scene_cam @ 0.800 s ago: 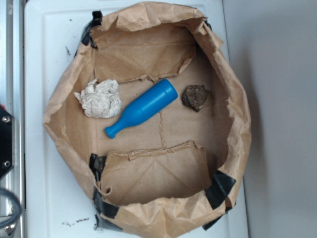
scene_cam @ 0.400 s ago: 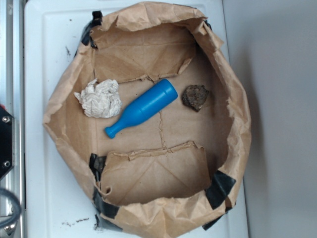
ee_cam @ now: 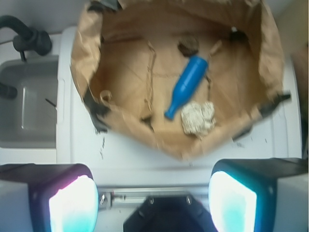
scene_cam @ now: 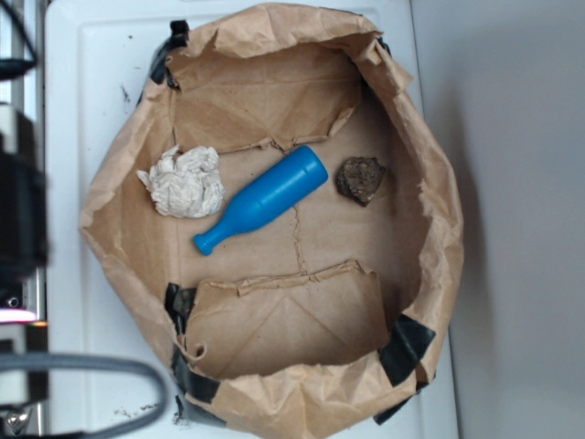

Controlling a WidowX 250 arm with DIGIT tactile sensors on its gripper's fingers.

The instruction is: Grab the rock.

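Note:
The rock, small, dark and lumpy, lies on the floor of the brown paper bag, toward its right side. In the wrist view the rock shows far off at the top, inside the bag. My gripper is open, its two glowing pads wide apart with nothing between them. It hovers over the white surface outside the bag, well away from the rock. In the exterior view only a dark blurred part of my arm shows at the left edge.
A blue bottle-shaped pin lies slantwise in the bag's middle, a crumpled white wad to its left. The bag's walls stand up all round, held with black tape. It sits on a white tray. A grey basin lies beside it.
My arm has swung into the left edge of the exterior view, blurred by motion. The rock, pin and wad have not moved.

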